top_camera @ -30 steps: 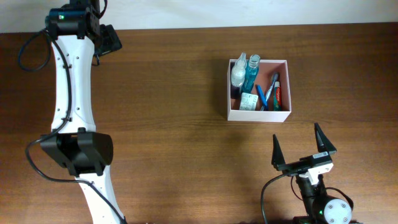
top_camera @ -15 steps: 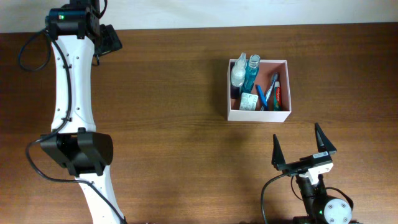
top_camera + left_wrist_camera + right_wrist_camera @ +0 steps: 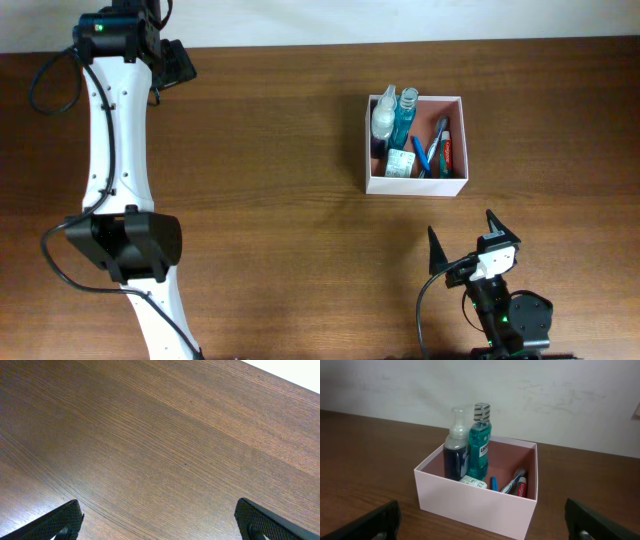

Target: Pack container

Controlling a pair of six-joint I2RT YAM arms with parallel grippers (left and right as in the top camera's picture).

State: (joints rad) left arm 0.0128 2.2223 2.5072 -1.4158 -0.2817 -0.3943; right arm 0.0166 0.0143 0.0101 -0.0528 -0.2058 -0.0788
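Observation:
The container point(image 3: 455, 183) is a square white-walled box with a pinkish inside, at the right of the table. It holds a clear pump bottle point(image 3: 383, 118), a teal mouthwash bottle point(image 3: 404, 122), a green-and-white packet point(image 3: 401, 163), a toothbrush and a red toothpaste tube point(image 3: 449, 152). My right gripper point(image 3: 466, 242) is open and empty, near the front edge below the container. The right wrist view shows the container point(image 3: 470, 497) ahead between the open fingers point(image 3: 485, 522). My left gripper point(image 3: 160, 520) is open and empty over bare wood at the far left.
The white left arm point(image 3: 115, 150) runs along the left side of the table, from the front edge to the back. A pale wall stands behind the table in the right wrist view.
My right gripper has moved down toward the table and turned slightly, still open. The left arm and the container have not moved.

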